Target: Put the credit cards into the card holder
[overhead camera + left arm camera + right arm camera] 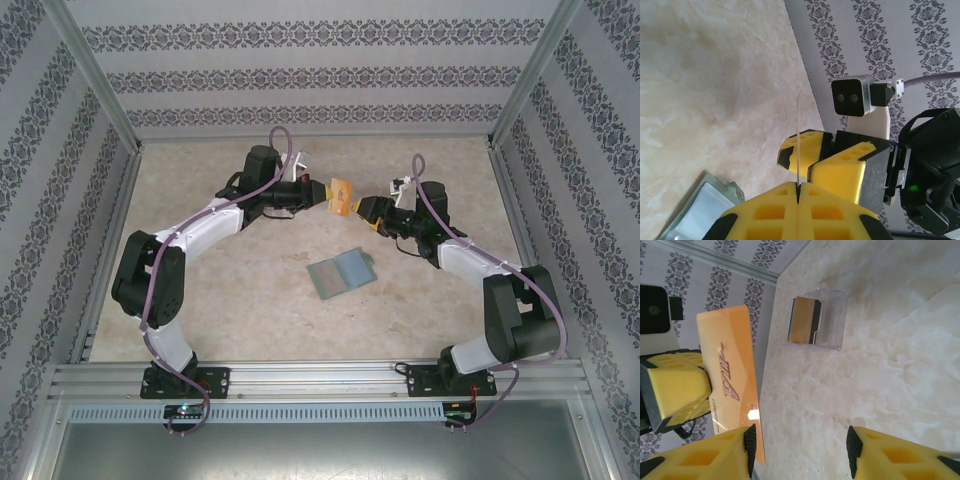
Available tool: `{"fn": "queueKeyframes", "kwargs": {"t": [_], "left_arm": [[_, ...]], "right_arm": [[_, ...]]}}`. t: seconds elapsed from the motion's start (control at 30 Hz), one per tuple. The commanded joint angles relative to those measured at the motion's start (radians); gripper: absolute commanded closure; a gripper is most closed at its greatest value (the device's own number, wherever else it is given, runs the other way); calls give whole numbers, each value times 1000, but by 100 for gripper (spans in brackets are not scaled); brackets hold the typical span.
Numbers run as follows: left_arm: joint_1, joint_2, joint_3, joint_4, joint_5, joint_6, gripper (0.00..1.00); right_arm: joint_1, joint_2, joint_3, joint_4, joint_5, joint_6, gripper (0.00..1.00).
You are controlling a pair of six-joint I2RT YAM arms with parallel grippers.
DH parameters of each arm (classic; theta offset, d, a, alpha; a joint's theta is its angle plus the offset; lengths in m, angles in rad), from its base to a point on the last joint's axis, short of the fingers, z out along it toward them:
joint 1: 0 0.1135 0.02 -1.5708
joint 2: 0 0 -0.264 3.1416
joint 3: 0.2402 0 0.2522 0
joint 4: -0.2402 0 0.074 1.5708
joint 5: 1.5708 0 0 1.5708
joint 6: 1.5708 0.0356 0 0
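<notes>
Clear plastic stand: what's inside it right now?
One card stands inside the clear stand, brownish with a dark stripe. Any further cards behind it would be covered.

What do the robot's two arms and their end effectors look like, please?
The left arm and right arm have white links between bulky black joints, with a purple cable along each. The left end effector and right end effector have blocky yellow fingers with square recesses and black edging. The right wrist carries a grey two-lens camera.

credit card (341, 194) aloft, card holder (341, 271) on table (250, 300), before it
</notes>
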Motion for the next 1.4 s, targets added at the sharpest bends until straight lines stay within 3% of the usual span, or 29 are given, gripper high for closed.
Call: {"fn": "queueKeyframes", "kwargs": {"t": [0.0,0.37,0.7,0.77,0.83,0.9,1.07,1.23,1.37], "left_arm": [[-22,-8,-1,40,33,-16,100],[-60,28,26,7,34,-9,100],[-67,58,25,11,46,-32,100],[-67,64,26,-4,45,-29,93],[-66,71,39,-55,38,-4,66],[-63,67,43,-114,19,25,57],[-45,20,-34,-156,-40,61,48],[-30,-35,-108,-329,-163,184,40],[-32,-41,-170,-413,-219,248,36]], "right_arm": [[2,-46,-10,17,-62,-37,61],[8,-45,-7,36,-76,-26,66],[6,-75,-23,37,-68,-47,89],[4,-75,-16,16,-74,-66,95],[5,-74,-14,-24,-73,-100,98],[3,-83,-16,-81,-61,-144,98],[4,-112,-47,-254,-23,-276,98],[5,-73,-11,-495,21,-422,99],[12,-24,-4,-587,-19,-473,100]]}}
